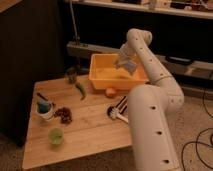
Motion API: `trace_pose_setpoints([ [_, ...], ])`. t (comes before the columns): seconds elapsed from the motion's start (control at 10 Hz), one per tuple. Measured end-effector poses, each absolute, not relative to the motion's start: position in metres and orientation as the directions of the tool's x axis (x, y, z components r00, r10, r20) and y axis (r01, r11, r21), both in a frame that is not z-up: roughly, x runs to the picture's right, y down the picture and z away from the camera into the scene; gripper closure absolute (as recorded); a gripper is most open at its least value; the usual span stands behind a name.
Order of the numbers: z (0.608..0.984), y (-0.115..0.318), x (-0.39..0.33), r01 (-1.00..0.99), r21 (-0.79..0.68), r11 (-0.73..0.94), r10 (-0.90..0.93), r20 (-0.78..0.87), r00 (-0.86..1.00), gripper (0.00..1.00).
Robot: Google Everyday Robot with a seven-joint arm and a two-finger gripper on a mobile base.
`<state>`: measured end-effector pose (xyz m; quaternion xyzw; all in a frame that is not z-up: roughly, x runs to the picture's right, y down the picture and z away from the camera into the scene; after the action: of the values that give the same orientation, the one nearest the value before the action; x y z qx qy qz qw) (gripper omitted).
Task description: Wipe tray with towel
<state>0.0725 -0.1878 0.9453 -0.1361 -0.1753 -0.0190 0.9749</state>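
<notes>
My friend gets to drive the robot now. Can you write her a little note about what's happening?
Gripper: above the yellow tray, toward its back right.
Towel: a grey-blue cloth at the gripper, over the tray floor.
Tray: at the back of the wooden table, with an orange just in front.
Done: the towel is over the tray.
Left: probably the wiping; nothing shows how much is finished.
</notes>
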Motion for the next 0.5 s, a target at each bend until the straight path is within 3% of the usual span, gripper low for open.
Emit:
trace_pose_setpoints([
  [0.5, 0.946, -0.177, 0.041, 0.161, -0.264, 0.951, -0.039, 0.412, 0.91, 1.0],
])
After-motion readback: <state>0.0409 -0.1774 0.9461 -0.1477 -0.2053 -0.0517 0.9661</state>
